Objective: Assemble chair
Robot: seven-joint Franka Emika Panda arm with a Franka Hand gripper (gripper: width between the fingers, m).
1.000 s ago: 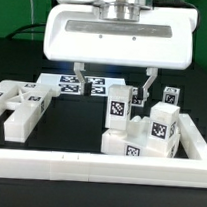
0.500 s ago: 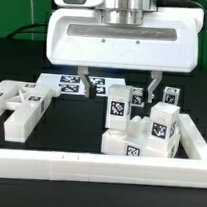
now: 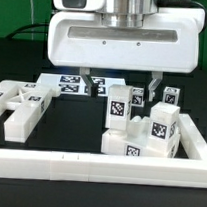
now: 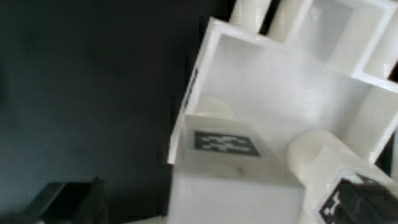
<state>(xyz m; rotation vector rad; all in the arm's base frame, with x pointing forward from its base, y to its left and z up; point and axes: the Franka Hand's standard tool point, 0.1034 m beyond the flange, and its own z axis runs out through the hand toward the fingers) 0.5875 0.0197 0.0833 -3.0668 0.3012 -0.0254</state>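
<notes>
On the exterior view's left, flat chair pieces (image 3: pixel 21 106) lie on the dark counter (image 3: pixel 75 122), with open room beside them. In the middle, the pincer (image 3: pixel 117 87) hangs with its fingers apart, holding nothing, above a standing block (image 3: pixel 117 106). On the right, more blocks (image 3: pixel 155 130) crowd close, hemmed in by the white rail (image 3: pixel 87 169). A crooked drop could let a finger bump the standing block and tip it into its neighbours.
</notes>
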